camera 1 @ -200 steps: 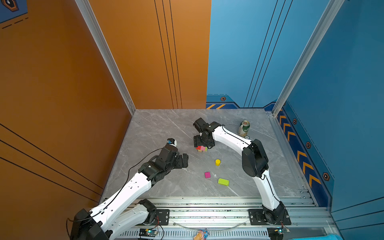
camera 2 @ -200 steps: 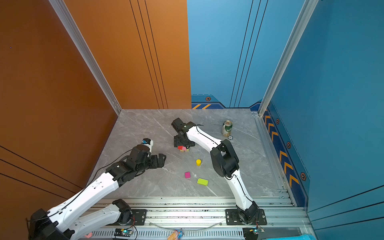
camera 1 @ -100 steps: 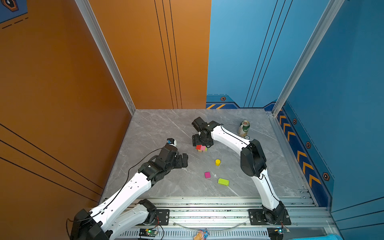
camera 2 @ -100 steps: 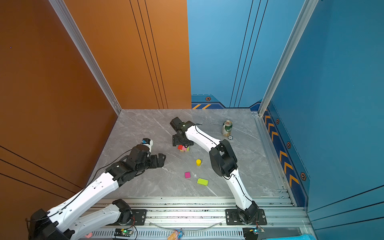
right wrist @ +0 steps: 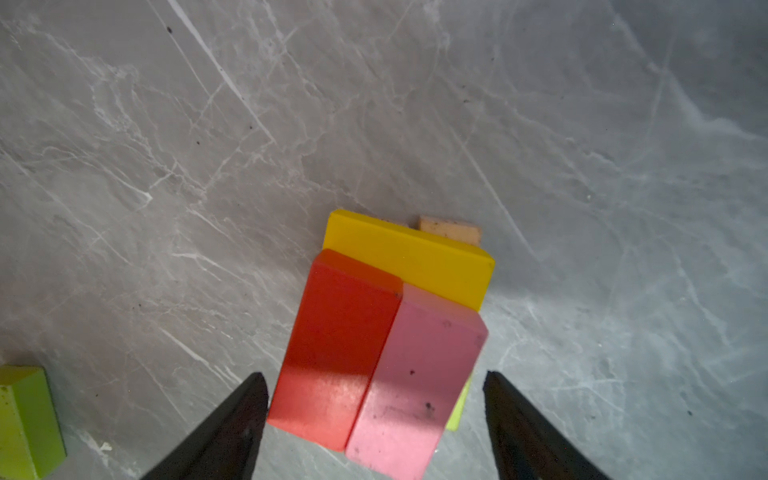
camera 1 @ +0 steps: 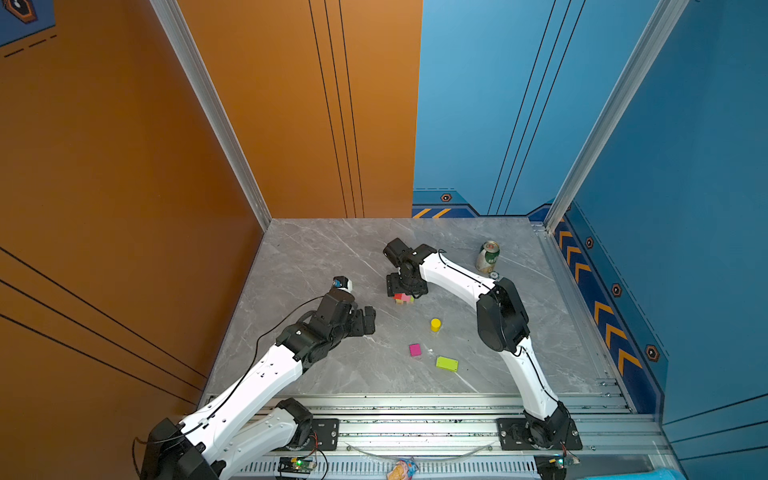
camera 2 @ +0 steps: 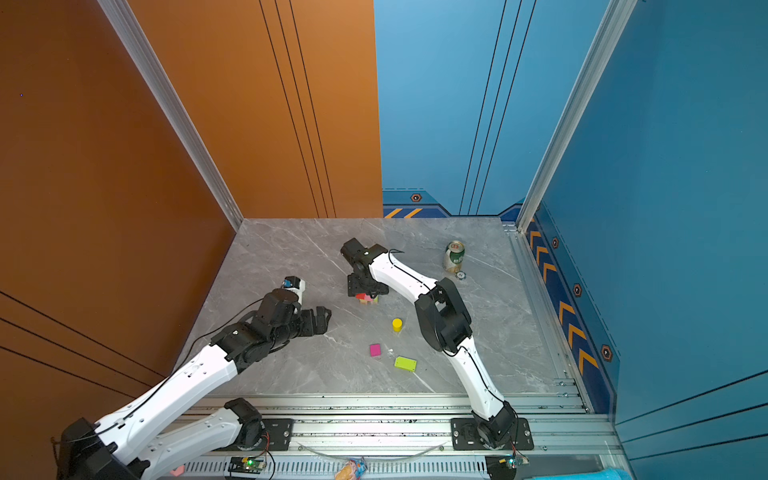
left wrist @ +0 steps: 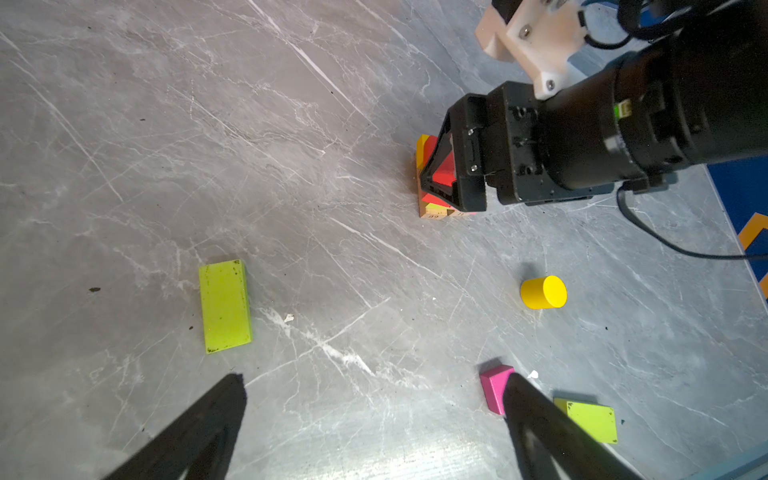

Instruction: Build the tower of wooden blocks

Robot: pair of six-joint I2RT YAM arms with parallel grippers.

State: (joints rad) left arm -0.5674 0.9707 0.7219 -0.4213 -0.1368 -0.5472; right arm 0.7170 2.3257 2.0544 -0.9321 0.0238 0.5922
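The tower (camera 1: 403, 298) (camera 2: 366, 298) is a low stack in mid-table. In the right wrist view a red-orange block (right wrist: 336, 345) and a pink block (right wrist: 415, 382) lie side by side on top. A yellow block (right wrist: 415, 257), a lime-green edge (right wrist: 459, 409) and a tan bar (right wrist: 451, 230) show beneath. My right gripper (right wrist: 374, 378) (camera 1: 406, 290) hangs over it, open, one finger on each side of the top pair, with small gaps. My left gripper (left wrist: 374, 386) (camera 1: 369, 320) is open and holds nothing. Loose blocks: yellow cylinder (camera 1: 435, 324), magenta cube (camera 1: 414, 350), lime-green block (camera 1: 446, 364), and another lime-green block (left wrist: 225, 305).
A green-white drink can (camera 1: 487, 257) stands at the back right with a small round token (camera 1: 493, 275) beside it. Orange and blue walls enclose the grey marble table (camera 1: 316, 257) on three sides. A metal rail (camera 1: 415, 419) runs along the front edge.
The right gripper has stayed over the tower and its jaws have narrowed a little. The left arm has not moved.
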